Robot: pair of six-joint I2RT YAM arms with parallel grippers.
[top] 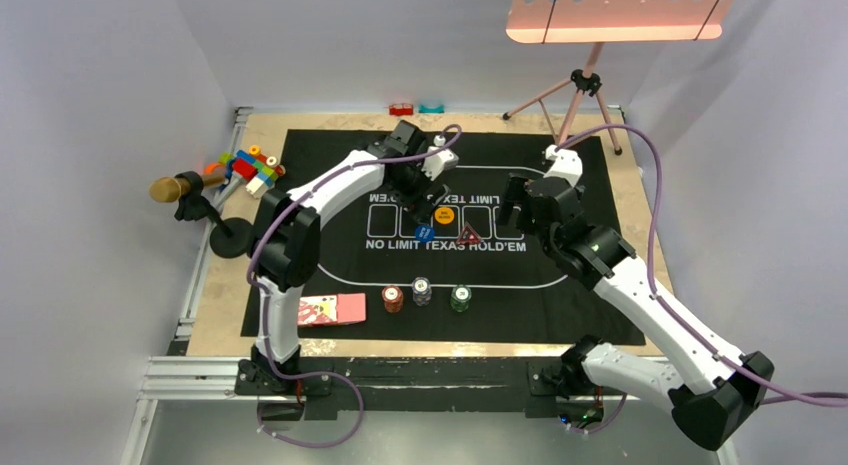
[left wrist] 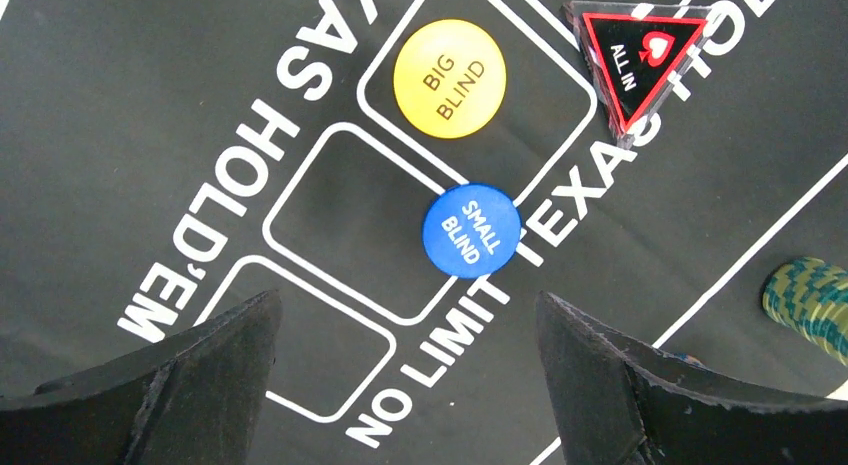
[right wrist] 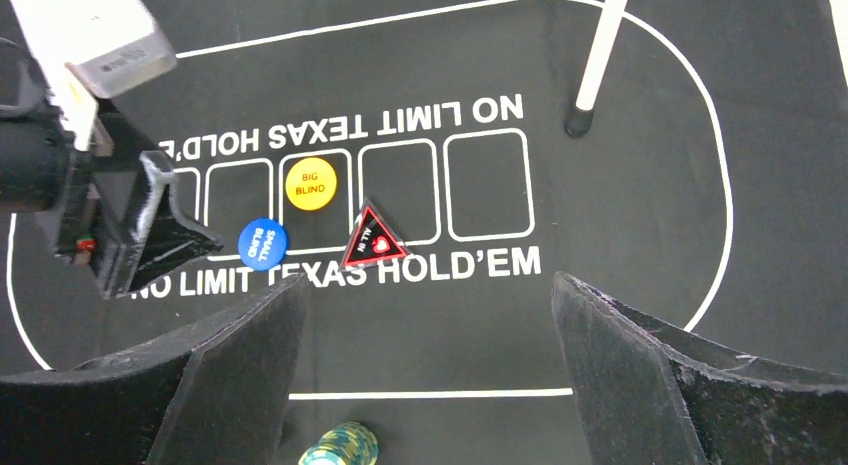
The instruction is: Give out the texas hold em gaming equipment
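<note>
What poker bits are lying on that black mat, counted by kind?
Chip stacks: 3 (red-brown stack, grey-white stack, green stack)
Blind discs: 2 (blue disc, yellow disc)
All-in triangle: 1
Card pile: 1
Total: 7

"BIG BLIND" yellow disc [left wrist: 450, 78], "SMALL BLIND" blue disc [left wrist: 470, 231]

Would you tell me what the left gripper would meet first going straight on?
Likely the blue Small Blind disc, centred ahead of the open fingers of the left gripper; depth is unclear.
</note>
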